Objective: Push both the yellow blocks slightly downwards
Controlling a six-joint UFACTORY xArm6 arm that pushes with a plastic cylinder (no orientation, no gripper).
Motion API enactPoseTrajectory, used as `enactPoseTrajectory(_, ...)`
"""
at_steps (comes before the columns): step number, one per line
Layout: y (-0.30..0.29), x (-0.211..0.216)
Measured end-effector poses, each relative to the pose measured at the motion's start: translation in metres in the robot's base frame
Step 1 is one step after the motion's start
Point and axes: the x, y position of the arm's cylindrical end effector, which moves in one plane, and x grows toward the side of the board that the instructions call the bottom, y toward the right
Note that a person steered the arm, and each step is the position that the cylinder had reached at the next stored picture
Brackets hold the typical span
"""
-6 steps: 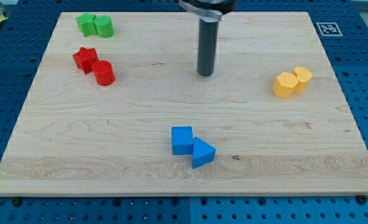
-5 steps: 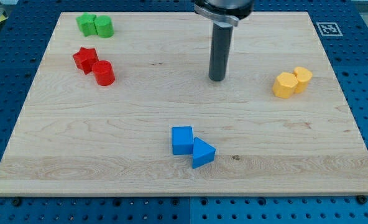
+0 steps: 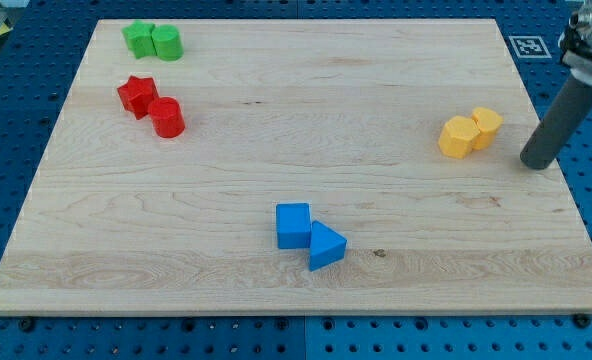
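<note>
Two yellow blocks touch each other at the view's right: a larger one (image 3: 459,136) and a smaller one (image 3: 487,125) just up and right of it. My tip (image 3: 535,163) is to the right of them and slightly lower, a short gap from the smaller yellow block, touching neither. The dark rod (image 3: 557,115) slants up to the view's right edge.
A green pair (image 3: 153,41) sits at the top left. A red star (image 3: 136,95) and a red cylinder (image 3: 167,117) lie below it. A blue cube (image 3: 293,225) and a blue triangle (image 3: 325,245) touch at the bottom centre. A marker tag (image 3: 527,46) is at the board's top right corner.
My tip has moved from the board's upper middle far to the right, past the yellow blocks, and a little down. No block has moved.
</note>
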Motion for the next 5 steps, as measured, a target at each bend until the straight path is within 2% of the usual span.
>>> enactPoseTrajectory(1, 0.000, -0.024)
enactPoseTrajectory(5, -0.041, -0.045)
